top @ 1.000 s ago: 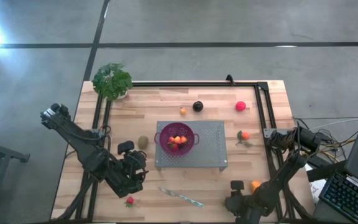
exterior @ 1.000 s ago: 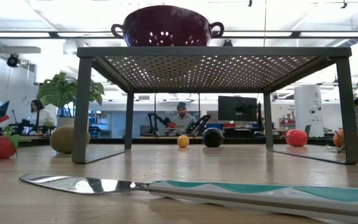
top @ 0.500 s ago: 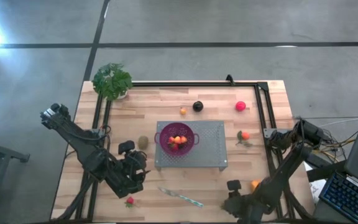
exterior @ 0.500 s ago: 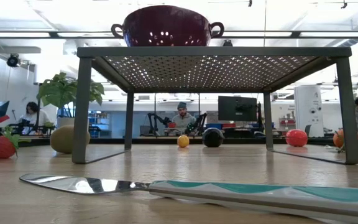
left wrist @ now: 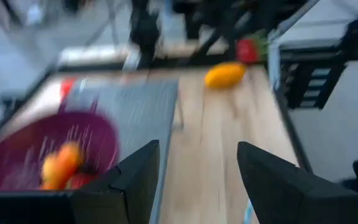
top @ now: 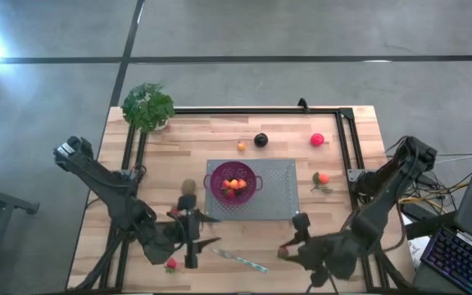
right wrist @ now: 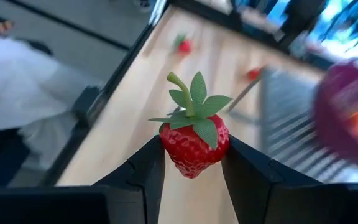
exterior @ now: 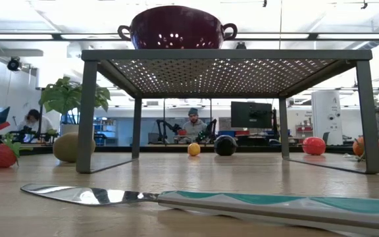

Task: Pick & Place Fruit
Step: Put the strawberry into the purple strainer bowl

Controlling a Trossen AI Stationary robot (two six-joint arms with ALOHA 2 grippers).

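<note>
Right gripper [right wrist: 188, 163] clamps a strawberry [right wrist: 193, 148] for carrying to the bowl [top: 233, 182]; left gripper [left wrist: 197, 180] part open, empty.

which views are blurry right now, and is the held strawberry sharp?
Left wrist view: heavily smeared; the purple colander and the oblong orange fruit are soft. Right wrist view: the strawberry between the right gripper's fingers is sharp, the table behind it blurred. Low view: crisp, with glare along the knife blade. High view: bright glare at the left edge.
</note>
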